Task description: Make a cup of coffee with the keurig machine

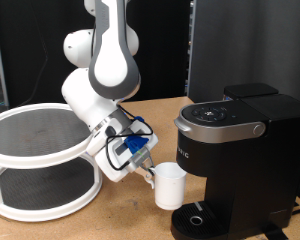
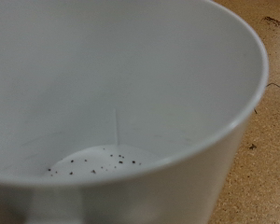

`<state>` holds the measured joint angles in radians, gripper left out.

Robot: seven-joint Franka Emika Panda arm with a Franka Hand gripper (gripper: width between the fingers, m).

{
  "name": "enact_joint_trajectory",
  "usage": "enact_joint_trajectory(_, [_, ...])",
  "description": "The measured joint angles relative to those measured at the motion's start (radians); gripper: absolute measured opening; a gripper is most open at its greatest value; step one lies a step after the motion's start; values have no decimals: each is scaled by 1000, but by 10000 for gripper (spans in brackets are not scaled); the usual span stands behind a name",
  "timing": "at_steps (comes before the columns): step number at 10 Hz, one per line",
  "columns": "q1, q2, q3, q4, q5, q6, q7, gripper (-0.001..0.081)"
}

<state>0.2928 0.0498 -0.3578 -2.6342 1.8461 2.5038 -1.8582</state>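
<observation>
I see the two-finger gripper [image 1: 150,172] pinching the handle of the small white ceramic cup [image 1: 169,186], carried upright just left of the tall matte black keurig machine [image 1: 235,160], above the wooden table [image 1: 120,215]; its round drip tray [image 1: 195,220] sits bare. The wrist view fills with the cup's speckled interior [image 2: 103,163]. A white two-tier rack [image 1: 40,160] stands aside.

You're looking at a light brown particle-board tabletop [image 1: 130,222], evenly lit, speckled in the wrist view with a few dark crumbs. At 9 o'clock in the exterior view a white two-tier round rack [image 1: 42,160] with dark mesh shelves stands on it. Behind, from 10 to 2 o'clock, black curtains [image 1: 40,40] hang, with a dark panel [image 1: 252,45] at 1 o'clock.
</observation>
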Motion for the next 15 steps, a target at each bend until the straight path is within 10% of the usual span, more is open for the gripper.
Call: enact_joint_trajectory(15, [12,157,123,121,211,45,-89,69])
